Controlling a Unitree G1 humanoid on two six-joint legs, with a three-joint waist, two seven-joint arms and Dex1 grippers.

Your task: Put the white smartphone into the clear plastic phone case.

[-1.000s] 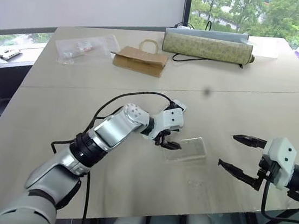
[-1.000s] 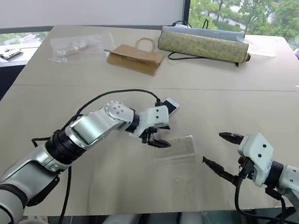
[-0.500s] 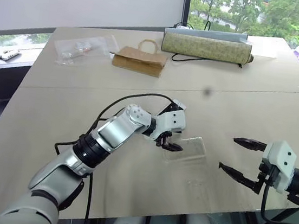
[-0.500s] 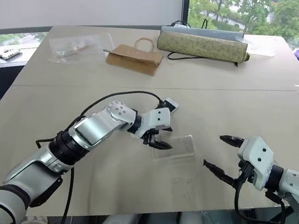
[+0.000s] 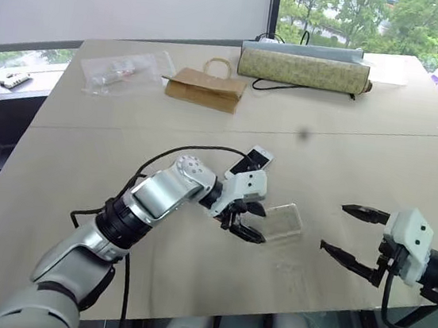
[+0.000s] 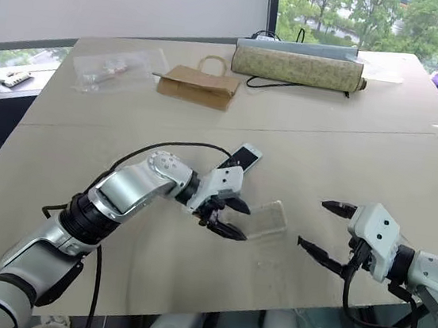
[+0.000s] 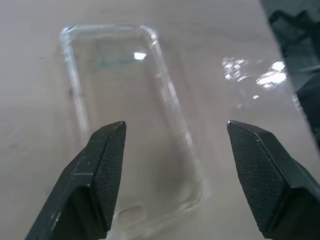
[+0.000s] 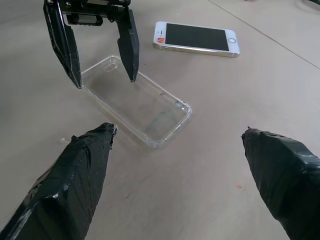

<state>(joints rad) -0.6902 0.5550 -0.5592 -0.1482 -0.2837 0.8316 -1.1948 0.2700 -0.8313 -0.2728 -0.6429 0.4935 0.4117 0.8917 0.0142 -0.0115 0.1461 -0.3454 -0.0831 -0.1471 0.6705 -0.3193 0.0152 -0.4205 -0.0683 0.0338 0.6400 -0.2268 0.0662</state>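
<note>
White smartphone (image 8: 196,38), black screen up with white bezels, lying flat on the table beyond the left gripper (image 8: 102,75). Clear plastic phone case (image 8: 137,100) (transparent, rounded corners, open side up) lying flat, one end beneath the spread left fingers, between the two grippers

An office or meeting room: a large pale table (image 5: 380,152) stands by big windows (image 5: 380,20) onto trees, with a roller blind (image 5: 127,1) and a patterned pouch (image 5: 303,66) at the table's far edge.
</note>
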